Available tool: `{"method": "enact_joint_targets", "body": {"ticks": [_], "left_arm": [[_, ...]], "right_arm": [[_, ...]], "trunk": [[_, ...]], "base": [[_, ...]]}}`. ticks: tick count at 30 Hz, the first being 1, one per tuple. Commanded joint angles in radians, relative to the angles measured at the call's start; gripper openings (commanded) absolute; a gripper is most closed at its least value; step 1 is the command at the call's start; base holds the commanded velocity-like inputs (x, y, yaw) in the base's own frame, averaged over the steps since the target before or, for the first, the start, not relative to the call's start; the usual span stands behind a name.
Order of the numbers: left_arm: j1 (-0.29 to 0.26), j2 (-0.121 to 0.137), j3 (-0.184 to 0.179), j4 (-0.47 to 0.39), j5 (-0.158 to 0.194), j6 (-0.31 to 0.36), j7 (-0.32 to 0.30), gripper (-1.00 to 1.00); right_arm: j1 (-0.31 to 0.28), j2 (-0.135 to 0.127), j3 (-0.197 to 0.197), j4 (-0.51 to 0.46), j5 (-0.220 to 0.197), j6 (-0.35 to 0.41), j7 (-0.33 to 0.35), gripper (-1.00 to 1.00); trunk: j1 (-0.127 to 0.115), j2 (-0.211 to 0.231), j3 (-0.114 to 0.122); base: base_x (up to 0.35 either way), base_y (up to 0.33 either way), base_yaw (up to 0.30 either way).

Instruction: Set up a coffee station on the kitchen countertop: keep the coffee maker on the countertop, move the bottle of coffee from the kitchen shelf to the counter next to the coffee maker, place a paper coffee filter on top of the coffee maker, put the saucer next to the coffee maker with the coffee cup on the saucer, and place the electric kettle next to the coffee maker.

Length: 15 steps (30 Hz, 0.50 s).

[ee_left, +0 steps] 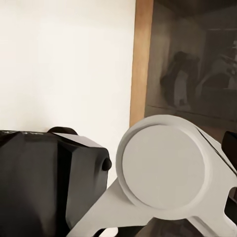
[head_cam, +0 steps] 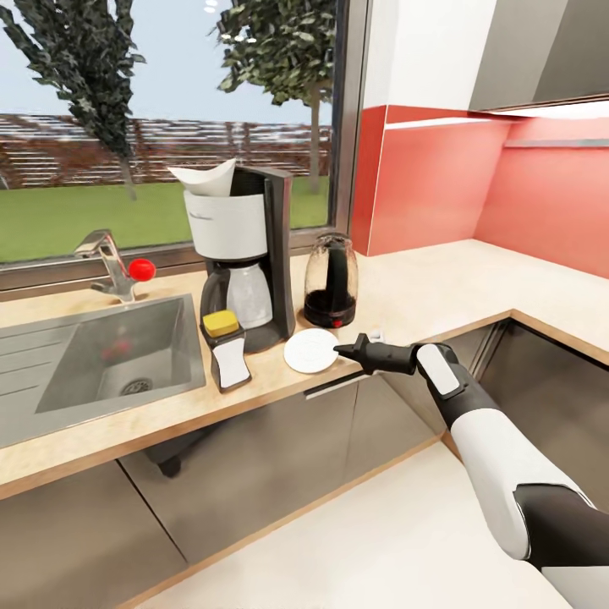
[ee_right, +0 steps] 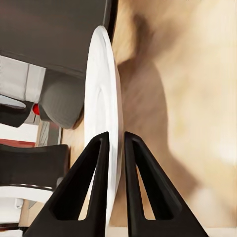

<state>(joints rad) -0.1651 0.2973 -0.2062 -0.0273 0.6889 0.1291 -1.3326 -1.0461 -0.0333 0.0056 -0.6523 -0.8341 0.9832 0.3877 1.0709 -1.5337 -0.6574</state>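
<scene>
The right gripper (ee_right: 115, 148) has its jaws drawn nearly together on the rim of the saucer (ee_right: 102, 98), one dark finger on each face of the thin white plate, with only the plate's thickness between them. In the head view the right gripper (head_cam: 338, 348) meets the saucer (head_cam: 309, 350) at its edge, the arm reaching in from the open floor side across the front lip of the surface (head_cam: 474, 279).

The saucer is a plain white disc with a faint raised ring, held just above the front edge of the wooden surface. Just beyond the jaws stands the coffee maker (head_cam: 241, 254), black and white, with a glass carafe and a white paper coffee filter (head_cam: 205, 178) sticking up from its top. Beside the saucer, on the far side from the fingertips, the bottle of coffee (head_cam: 225, 348) with a yellow cap stands in front of the coffee maker's base. Beyond the jaws and slightly toward the arm's side stands the dark, translucent electric kettle (head_cam: 331, 282), near the saucer but apart from it.

A small white object sits on the surface right behind the gripper's wrist, mostly hidden, and I cannot identify it. The left wrist view shows robot body parts and a cabinet edge; whether the left jaws are open or closed cannot be told.
</scene>
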Motion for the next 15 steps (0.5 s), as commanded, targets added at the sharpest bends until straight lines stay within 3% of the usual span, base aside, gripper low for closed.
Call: {"method": "enact_joint_targets", "body": {"ticks": [1, 15], "left_arm": [[-0.001, 0.000, -0.009, 0.000, 0.009, 0.011, -0.003, 1.00], [-0.001, 0.000, -0.010, 0.000, 0.009, 0.011, -0.003, 1.00]], "right_arm": [[0.000, 0.000, 0.002, 0.005, 0.024, 0.000, 0.000, -1.00], [0.000, 0.000, 0.002, 0.005, 0.024, 0.000, 0.000, -1.00]], "trunk": [[0.000, 0.000, -0.001], [0.000, 0.000, -0.008]], "base": [[0.000, 0.000, 0.000], [0.000, 0.000, 0.000]]}}
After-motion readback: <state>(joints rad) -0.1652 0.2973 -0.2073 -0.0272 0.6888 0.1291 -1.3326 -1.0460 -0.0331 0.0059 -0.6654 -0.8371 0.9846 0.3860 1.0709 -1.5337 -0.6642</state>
